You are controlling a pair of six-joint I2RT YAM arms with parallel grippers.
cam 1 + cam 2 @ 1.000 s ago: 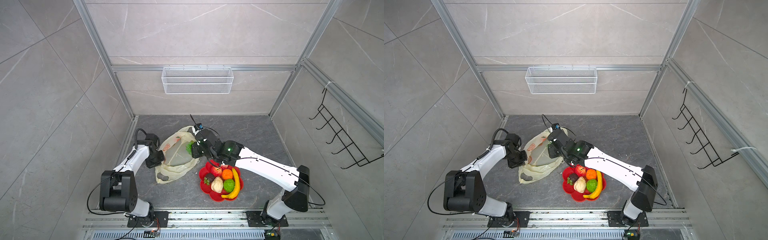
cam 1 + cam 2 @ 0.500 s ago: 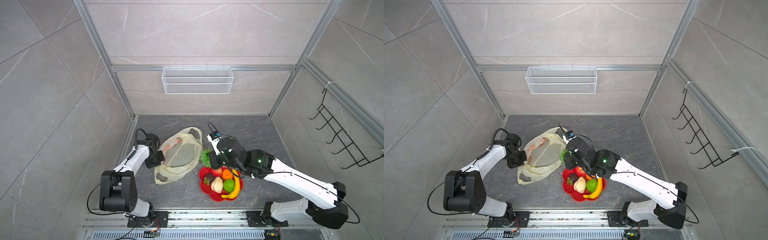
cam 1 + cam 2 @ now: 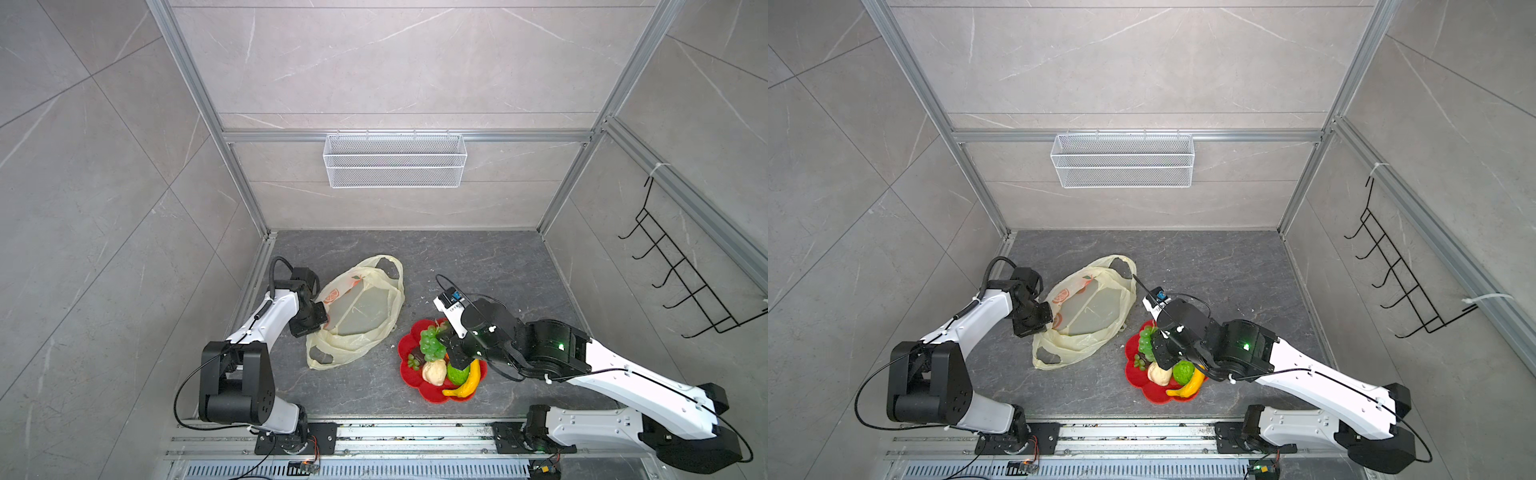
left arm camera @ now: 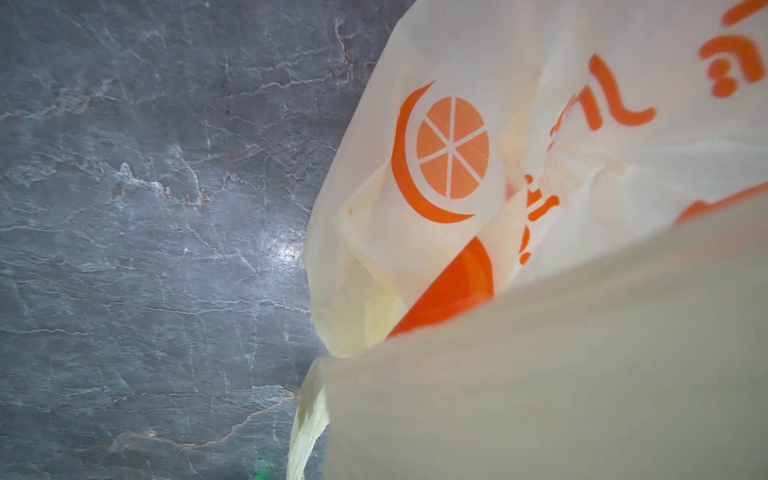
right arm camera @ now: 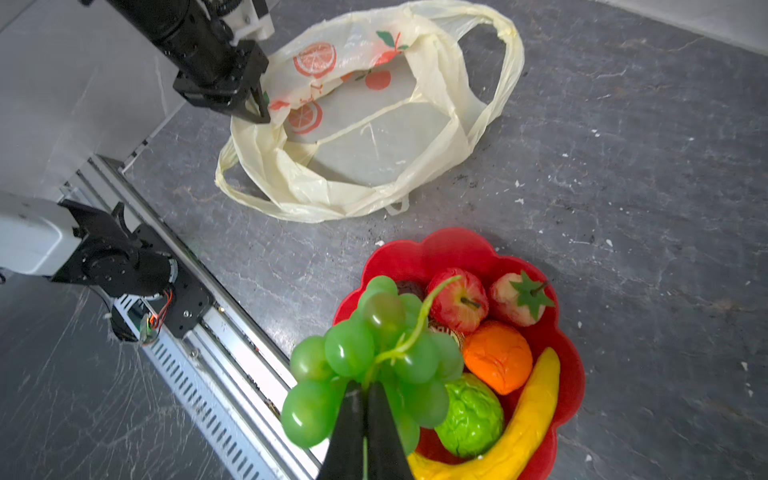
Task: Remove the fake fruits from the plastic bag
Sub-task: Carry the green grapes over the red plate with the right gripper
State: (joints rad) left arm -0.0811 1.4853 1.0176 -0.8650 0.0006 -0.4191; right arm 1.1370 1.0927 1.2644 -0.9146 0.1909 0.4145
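The pale-yellow plastic bag (image 3: 357, 316) (image 3: 1088, 311) (image 5: 365, 137) lies slack on the dark floor with its mouth open; no fruit shows inside it. My left gripper (image 3: 322, 320) (image 5: 257, 112) is shut on the bag's left edge, and bag film (image 4: 457, 166) hides its jaws in the left wrist view. My right gripper (image 3: 444, 338) (image 5: 365, 386) is shut on the stem of the green grape bunch (image 3: 432, 345) (image 5: 374, 353), just above the red plate (image 3: 432, 397) (image 5: 436, 249). On the plate lie the banana (image 5: 523, 419), green bumpy fruit (image 5: 469, 415), orange (image 5: 498, 357), apple (image 5: 457, 303), strawberry (image 5: 519, 299) and cream fruit (image 3: 434, 372).
A white wire basket (image 3: 395, 166) hangs on the back wall and a black hook rack (image 3: 681, 286) on the right wall. The metal rail (image 3: 415, 432) carrying both arm bases runs along the front edge. Bare floor lies behind and right of the plate.
My right gripper has carried the grape bunch from the bag's mouth rightward and forward to above the plate. The bag looks about the same. The left arm has not moved.
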